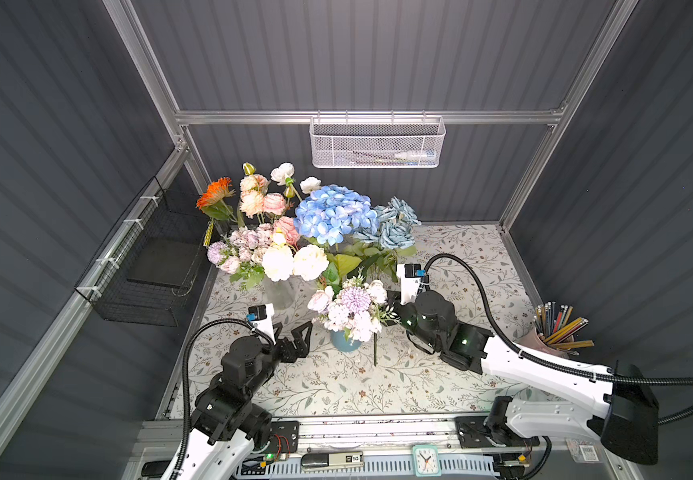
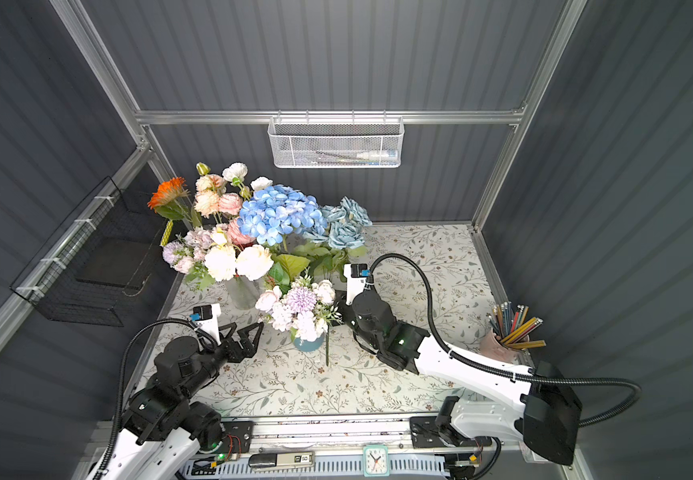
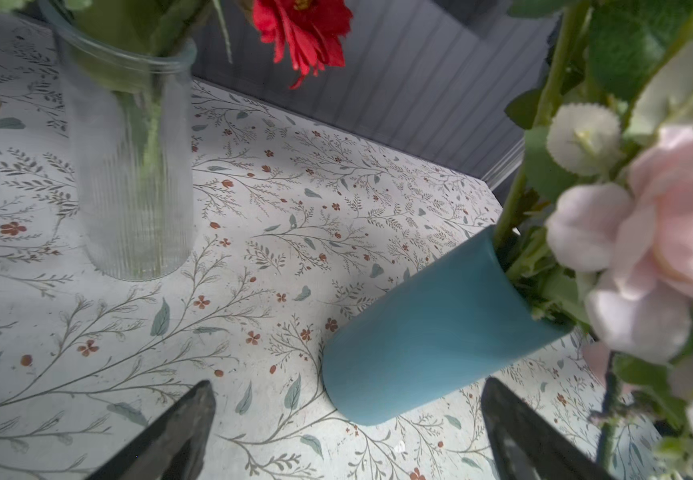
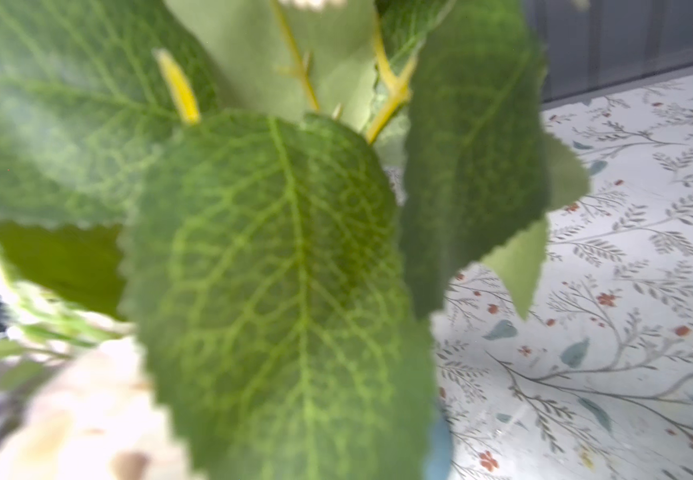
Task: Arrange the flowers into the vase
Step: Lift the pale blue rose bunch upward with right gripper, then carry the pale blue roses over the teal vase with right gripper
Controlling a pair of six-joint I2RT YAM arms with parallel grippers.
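A blue vase (image 1: 344, 341) (image 3: 427, 328) stands mid-table. A bunch of lilac, pink and white flowers (image 1: 353, 309) (image 2: 301, 309) spreads over it. A green stem (image 3: 515, 199) enters its mouth, and a dark stem (image 1: 375, 351) hangs outside it on its right. My left gripper (image 1: 294, 336) (image 3: 349, 399) is open just left of the vase, holding nothing. My right gripper (image 1: 392, 303) is at the bunch's right side, its tips buried in leaves (image 4: 278, 270). It is shut on a stem hidden from view.
A ribbed glass vase (image 1: 280, 291) (image 3: 132, 187) holds white flower heads (image 1: 294, 262). Behind stand a blue hydrangea (image 1: 334, 212), dusty-blue roses (image 1: 396, 226) and an orange daisy (image 1: 216, 193). A red flower (image 3: 303, 29) hangs beyond. A pencil cup (image 1: 552, 332) is at the right edge.
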